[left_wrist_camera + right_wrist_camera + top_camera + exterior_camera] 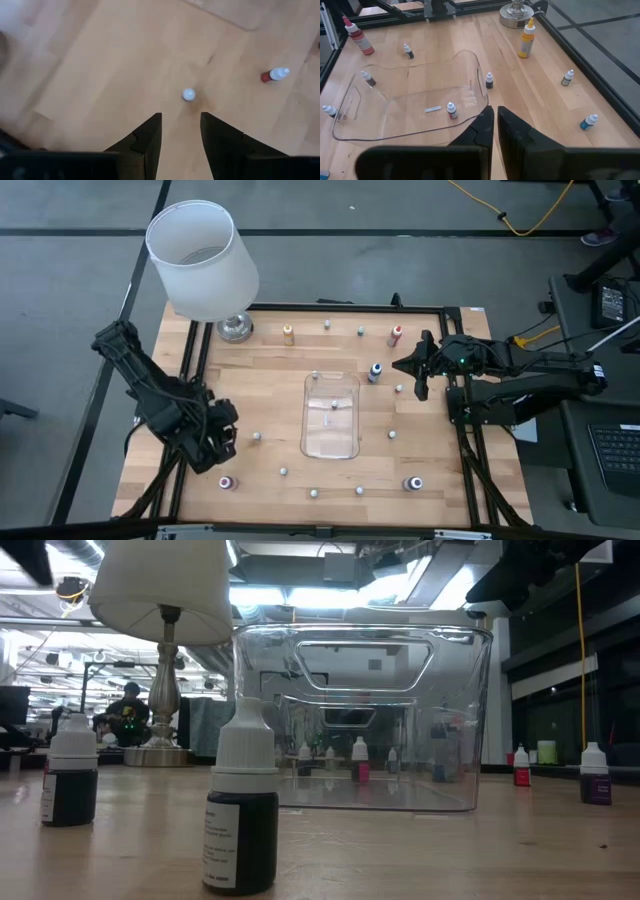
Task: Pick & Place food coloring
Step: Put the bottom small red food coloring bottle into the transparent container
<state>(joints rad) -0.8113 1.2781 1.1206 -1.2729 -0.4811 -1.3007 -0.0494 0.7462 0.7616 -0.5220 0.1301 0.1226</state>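
Directly ahead of the left tool [181, 131], whose fingers stand apart, a bottle [188, 94] stands upright on the desk [100, 60]; right tool [495, 122], closed and empty, is farther off

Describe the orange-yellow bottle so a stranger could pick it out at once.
Start at the white lamp in the table's far left corner. Just right of its metal base stands the orange-yellow bottle. It is the only orange-yellow one, and taller than the tiny droppers around it.

Tiny capped food coloring bottles [288, 333] stand scattered; one inside tray [310, 442].
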